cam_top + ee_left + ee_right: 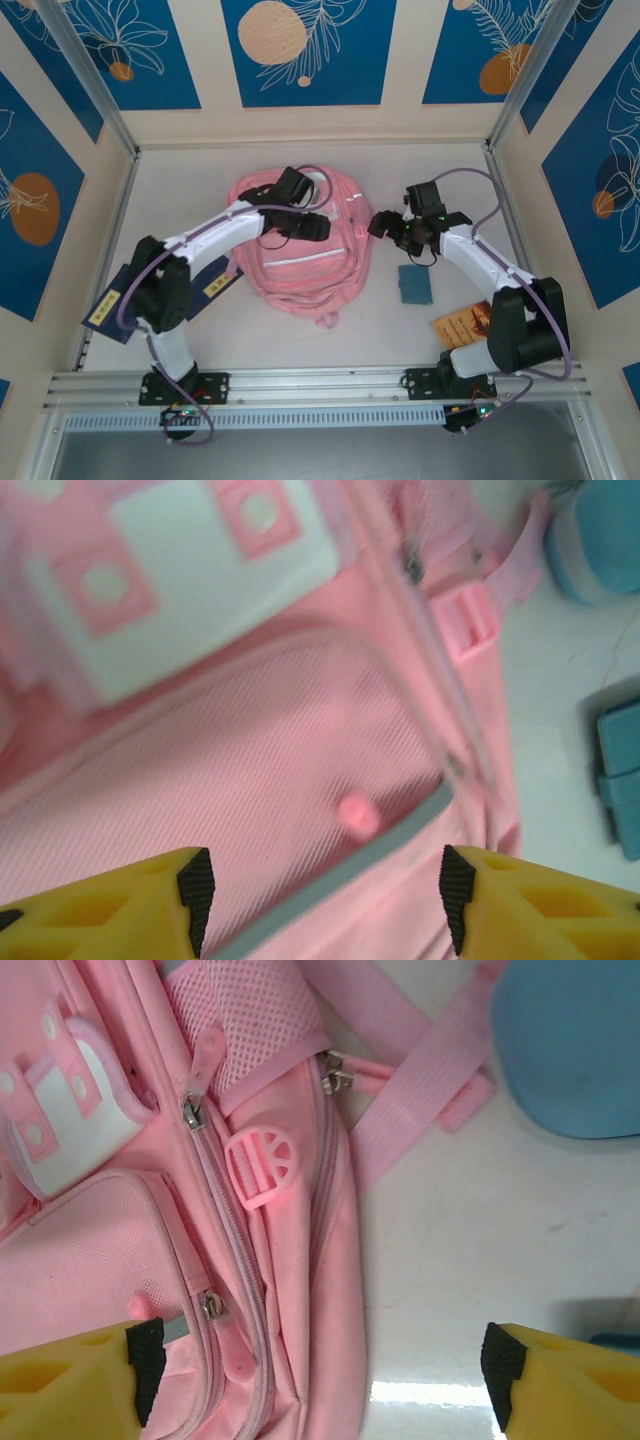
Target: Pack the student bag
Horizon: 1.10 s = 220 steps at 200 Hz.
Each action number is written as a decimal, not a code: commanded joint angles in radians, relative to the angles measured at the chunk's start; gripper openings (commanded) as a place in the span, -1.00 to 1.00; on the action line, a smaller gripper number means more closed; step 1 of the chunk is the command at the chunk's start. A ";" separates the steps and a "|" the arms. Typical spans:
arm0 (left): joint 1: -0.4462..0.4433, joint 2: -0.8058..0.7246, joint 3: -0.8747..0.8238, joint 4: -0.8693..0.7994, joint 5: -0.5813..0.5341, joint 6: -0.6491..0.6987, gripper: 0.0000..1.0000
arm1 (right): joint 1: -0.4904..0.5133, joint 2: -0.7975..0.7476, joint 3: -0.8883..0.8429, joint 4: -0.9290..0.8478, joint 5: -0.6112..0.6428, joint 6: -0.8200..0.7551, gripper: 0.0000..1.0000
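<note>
left gripper [325,900] hangs over the student bag [300,275], jaws partly open astride a pale zip trim [400,835], holding nothing. the bag lies flat mid-tabletop [200,170], nearer the far edge. right gripper [320,1360], jaws wide and empty, is at the bag's right side; a blue pencil case [414,283] lies nearby.

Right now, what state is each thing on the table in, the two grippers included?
student bag: lying flat, front up; visible zips look closed.
left gripper: open, above the bag's front, holding nothing.
right gripper: open, at the bag's right edge, holding nothing.
blue case: flat on the table, apart from the bag.
orange booklet: flat, at the near right.
dark blue books: flat, at the near left.
</note>
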 commanded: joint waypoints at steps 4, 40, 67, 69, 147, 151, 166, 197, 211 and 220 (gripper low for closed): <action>0.004 -0.088 -0.180 0.023 -0.050 -0.127 0.07 | 0.037 0.079 0.057 -0.036 -0.047 -0.003 0.63; 0.027 -0.087 -0.319 0.076 -0.034 -0.179 -0.16 | 0.089 0.203 0.112 -0.029 -0.066 0.008 0.53; 0.066 -0.030 -0.333 0.114 -0.036 -0.180 -0.23 | 0.127 0.295 0.147 -0.033 -0.081 0.023 0.38; 0.070 -0.025 -0.333 0.118 -0.035 -0.179 -0.23 | 0.130 0.301 0.148 -0.034 -0.081 0.028 0.35; 0.234 0.102 -0.141 0.075 -0.026 -0.018 -0.17 | 0.296 0.379 0.086 0.168 -0.228 0.193 0.08; 0.235 0.101 -0.129 0.066 -0.033 -0.007 -0.15 | 0.305 0.382 0.088 0.182 -0.244 0.200 0.08; 0.235 0.090 -0.089 0.029 -0.049 0.025 -0.03 | 0.321 0.386 0.105 0.195 -0.265 0.208 0.08; 0.217 0.045 -0.034 -0.048 -0.059 0.085 0.25 | 0.290 0.277 0.113 0.111 -0.135 0.162 0.27; 0.181 0.029 -0.011 -0.085 -0.096 0.114 0.33 | 0.257 0.196 0.087 0.087 -0.083 0.135 0.40; 0.149 0.025 0.008 -0.111 -0.130 0.129 0.35 | 0.230 0.144 0.066 0.080 -0.060 0.123 0.47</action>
